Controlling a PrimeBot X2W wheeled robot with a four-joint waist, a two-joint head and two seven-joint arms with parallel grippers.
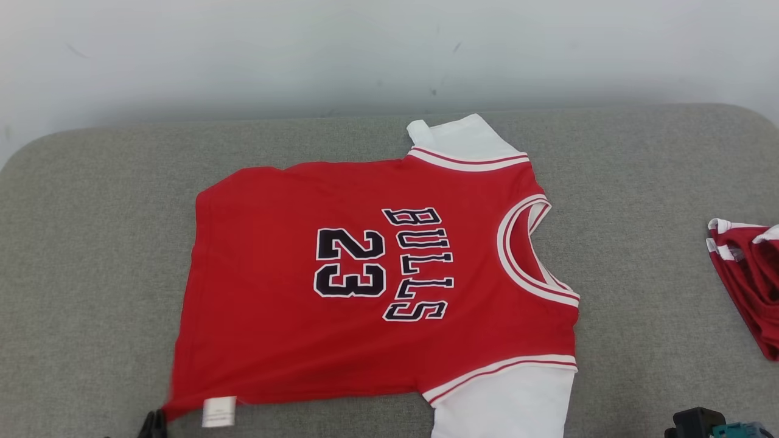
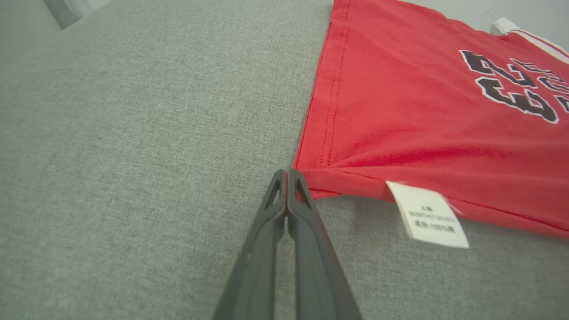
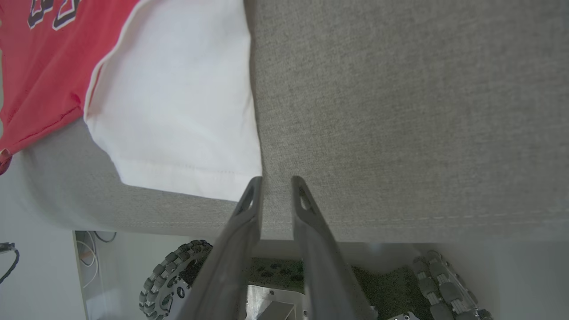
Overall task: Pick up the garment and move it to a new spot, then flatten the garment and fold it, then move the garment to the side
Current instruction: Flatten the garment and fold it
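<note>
While we hold the red-and-white "BULLS 23" jersey [image 1: 365, 274] flat mid-way on the grey fabric counter [image 1: 91, 243] | left gripper [image 2: 286, 173] jaws clamped on its hem corner | right gripper [image 3: 276, 183] jaws apart at counter's near edge

1. A wide grey woven-fabric cushion [image 1: 91, 243] with rounded corners carries everything.
2. A red cloth basketball jersey [image 1: 268, 201] with white sleeves lies spread flat across its middle, neck toward the right.
3. A crumpled red-and-white garment [image 1: 751, 286] sits well apart at the right edge.
</note>
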